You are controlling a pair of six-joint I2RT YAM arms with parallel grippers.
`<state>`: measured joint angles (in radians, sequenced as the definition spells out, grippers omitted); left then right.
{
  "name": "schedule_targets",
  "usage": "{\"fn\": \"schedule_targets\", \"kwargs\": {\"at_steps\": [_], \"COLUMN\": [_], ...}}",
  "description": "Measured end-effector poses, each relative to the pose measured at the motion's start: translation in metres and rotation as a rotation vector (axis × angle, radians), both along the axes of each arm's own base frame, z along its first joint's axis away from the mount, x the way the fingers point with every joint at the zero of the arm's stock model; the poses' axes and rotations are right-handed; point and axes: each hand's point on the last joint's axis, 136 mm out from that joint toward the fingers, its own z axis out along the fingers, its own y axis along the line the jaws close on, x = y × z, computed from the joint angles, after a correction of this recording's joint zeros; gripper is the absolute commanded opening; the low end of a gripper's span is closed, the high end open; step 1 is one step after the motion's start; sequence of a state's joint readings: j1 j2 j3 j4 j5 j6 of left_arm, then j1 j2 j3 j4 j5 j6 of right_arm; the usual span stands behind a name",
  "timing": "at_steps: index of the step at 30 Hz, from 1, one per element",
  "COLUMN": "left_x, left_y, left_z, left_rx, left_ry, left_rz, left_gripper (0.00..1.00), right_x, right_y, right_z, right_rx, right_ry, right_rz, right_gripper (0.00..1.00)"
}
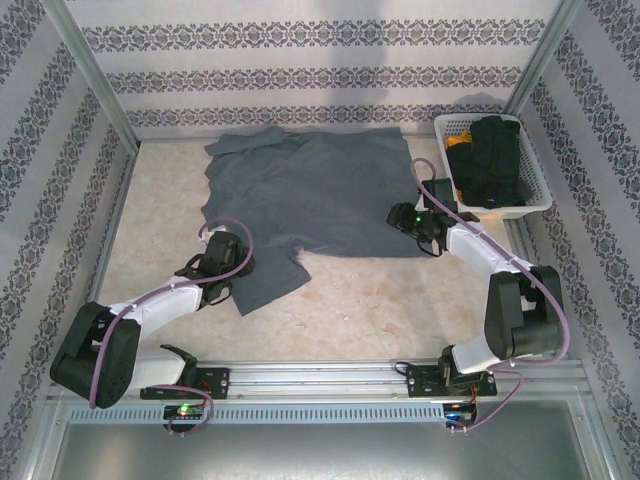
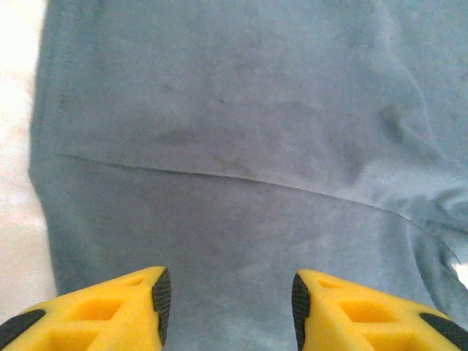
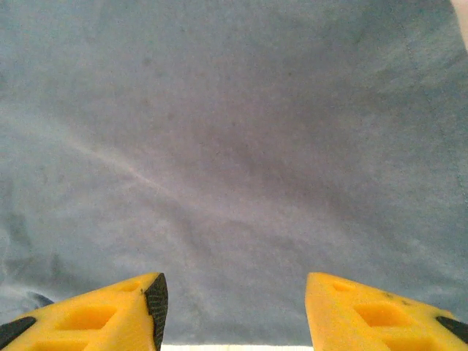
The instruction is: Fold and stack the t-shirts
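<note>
Currently, the t-shirt [image 1: 320,190] lies spread flat on the counter [image 1: 400,300], just beside the white basket [image 1: 500,208]. Left jaws stand spread over its near-left sleeve; right jaws stand spread over its near-right corner, neither pinching cloth

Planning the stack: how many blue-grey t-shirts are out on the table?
1: the t-shirt spread mid-table. Dark clothes in the basket may hide more.
</note>
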<state>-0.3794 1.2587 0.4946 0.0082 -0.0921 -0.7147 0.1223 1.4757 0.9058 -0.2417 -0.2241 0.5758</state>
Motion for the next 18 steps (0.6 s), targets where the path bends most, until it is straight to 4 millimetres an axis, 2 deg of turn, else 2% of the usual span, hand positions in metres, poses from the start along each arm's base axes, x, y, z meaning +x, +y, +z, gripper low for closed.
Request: {"fn": "schedule_targets", "kwargs": {"at_steps": [6, 9, 14, 18], "left_x": [-0.023, -0.041, -0.068, -0.089], "left_y": [-0.020, -0.028, -0.019, -0.008], "left_z": [0.006, 0.000, -0.013, -0.015], "left_rx": [-0.068, -0.083, -0.076, -0.084], "left_ry": [0.033, 0.091, 0.214, 0.279], "left_rz": [-0.066, -0.099, -0.065, -0.005], "left_gripper": [0.48, 0.48, 0.49, 0.51], "right_x": [-0.013, -0.020, -0.027, -0.029], "right_y": [-0.001, 0.011, 0.032, 0.033], "right_z": [-0.003, -0.007, -0.018, -0.019], "right_rx": [-0.021, -0.043, -0.058, -0.062], "right_ry": [0.015, 0.041, 0.085, 0.090], "right_rz": [0.006, 0.055, 0.118, 0.120], "right_gripper": [0.51, 0.51, 0.52, 0.53]}}
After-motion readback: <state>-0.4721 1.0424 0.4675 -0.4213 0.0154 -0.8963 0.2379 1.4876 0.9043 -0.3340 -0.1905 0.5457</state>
